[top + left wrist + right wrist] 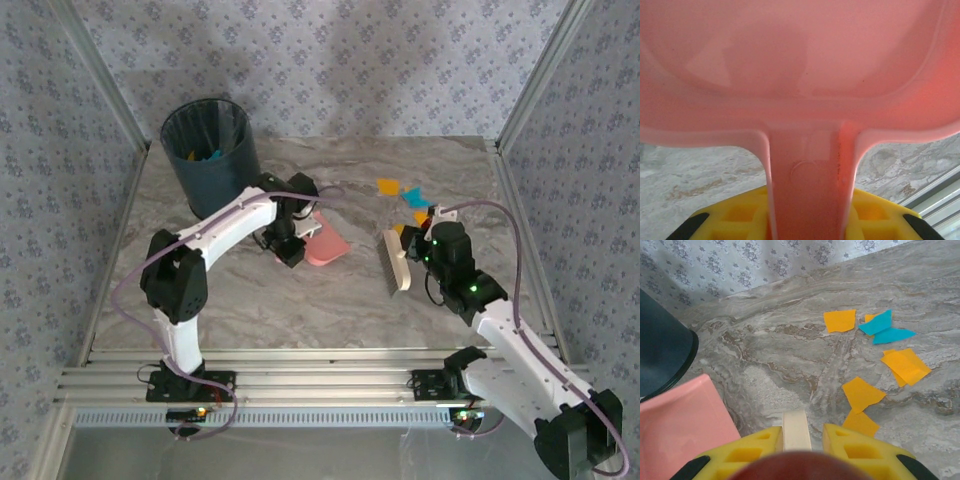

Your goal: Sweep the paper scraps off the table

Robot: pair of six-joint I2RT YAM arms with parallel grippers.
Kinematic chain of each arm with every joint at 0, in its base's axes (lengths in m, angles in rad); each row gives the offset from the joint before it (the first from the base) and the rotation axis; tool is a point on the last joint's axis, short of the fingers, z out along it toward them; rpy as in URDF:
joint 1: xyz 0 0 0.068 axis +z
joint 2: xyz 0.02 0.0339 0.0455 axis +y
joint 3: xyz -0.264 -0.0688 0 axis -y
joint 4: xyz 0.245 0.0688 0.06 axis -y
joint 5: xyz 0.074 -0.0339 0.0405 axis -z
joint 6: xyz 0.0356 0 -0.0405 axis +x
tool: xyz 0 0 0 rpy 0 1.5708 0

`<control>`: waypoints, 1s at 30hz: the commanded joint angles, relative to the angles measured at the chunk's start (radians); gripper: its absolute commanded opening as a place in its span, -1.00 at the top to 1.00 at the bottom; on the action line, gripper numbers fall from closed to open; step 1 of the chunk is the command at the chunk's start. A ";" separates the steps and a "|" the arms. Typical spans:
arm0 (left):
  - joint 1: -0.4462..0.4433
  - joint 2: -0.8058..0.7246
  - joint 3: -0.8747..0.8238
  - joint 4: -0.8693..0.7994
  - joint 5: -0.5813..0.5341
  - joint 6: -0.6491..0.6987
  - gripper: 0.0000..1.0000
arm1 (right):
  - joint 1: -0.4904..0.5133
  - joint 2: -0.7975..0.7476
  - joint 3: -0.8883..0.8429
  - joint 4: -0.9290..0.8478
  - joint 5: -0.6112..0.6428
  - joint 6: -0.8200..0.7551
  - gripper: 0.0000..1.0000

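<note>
Orange and teal paper scraps on marbled table, pink dustpan lower left, jaws tight on cream handle

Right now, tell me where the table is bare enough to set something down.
Bare table runs between the pink dustpan and the front rail, and between the bin and the paper scraps. Crowded: the right side, around the brush.

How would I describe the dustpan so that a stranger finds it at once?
On the marbled table, start from the dark bin at the far left and move toward the middle. There the left gripper holds the dustpan by its handle. It alone is pink, and far larger than the orange and blue paper scraps to its right.
</note>
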 commanded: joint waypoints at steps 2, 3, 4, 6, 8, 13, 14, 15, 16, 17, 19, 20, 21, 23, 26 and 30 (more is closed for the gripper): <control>-0.022 0.016 -0.023 0.012 0.037 -0.002 1.00 | -0.040 -0.019 0.058 -0.011 -0.052 -0.031 1.00; -0.024 0.016 -0.029 0.016 0.040 0.000 1.00 | -0.052 -0.017 0.066 -0.009 -0.059 -0.038 1.00; -0.025 0.018 -0.033 0.021 0.039 0.001 1.00 | -0.064 -0.015 0.074 -0.007 -0.065 -0.045 1.00; -0.026 0.024 -0.039 0.030 0.043 0.001 1.00 | -0.095 -0.006 0.093 -0.004 -0.067 -0.071 1.00; -0.027 0.030 -0.045 0.036 0.050 0.000 1.00 | -0.131 0.007 0.115 0.004 -0.069 -0.096 1.00; -0.028 0.045 -0.057 0.052 0.064 -0.004 1.00 | -0.216 0.060 0.143 0.048 -0.075 -0.149 1.00; -0.028 0.048 -0.056 0.052 0.063 -0.003 1.00 | -0.232 0.072 0.147 0.057 -0.073 -0.151 1.00; -0.027 0.051 -0.055 0.052 0.062 -0.003 1.00 | -0.252 0.085 0.147 0.069 -0.072 -0.154 1.00; -0.028 0.054 -0.055 0.052 0.062 -0.003 1.00 | -0.275 0.098 0.148 0.083 -0.074 -0.159 1.00; -0.028 0.056 -0.055 0.052 0.061 -0.003 1.00 | -0.291 0.111 0.145 0.103 -0.077 -0.165 1.00; -0.027 0.060 -0.059 0.054 0.064 -0.004 1.00 | -0.328 0.146 0.144 0.149 -0.056 -0.187 1.00; -0.028 0.062 -0.058 0.054 0.072 -0.005 1.00 | -0.339 0.164 0.144 0.168 -0.049 -0.201 1.00; -0.029 0.063 -0.056 0.054 0.077 -0.003 1.00 | -0.350 0.184 0.143 0.197 -0.029 -0.227 1.00; -0.028 0.069 -0.059 0.054 0.078 -0.003 1.00 | -0.365 0.227 0.143 0.240 -0.009 -0.269 1.00; -0.030 0.084 -0.061 0.049 0.064 -0.006 1.00 | -0.377 0.293 0.148 0.315 0.051 -0.339 1.00; -0.035 0.092 -0.065 0.049 0.066 -0.004 1.00 | -0.385 0.375 0.160 0.410 0.092 -0.416 1.00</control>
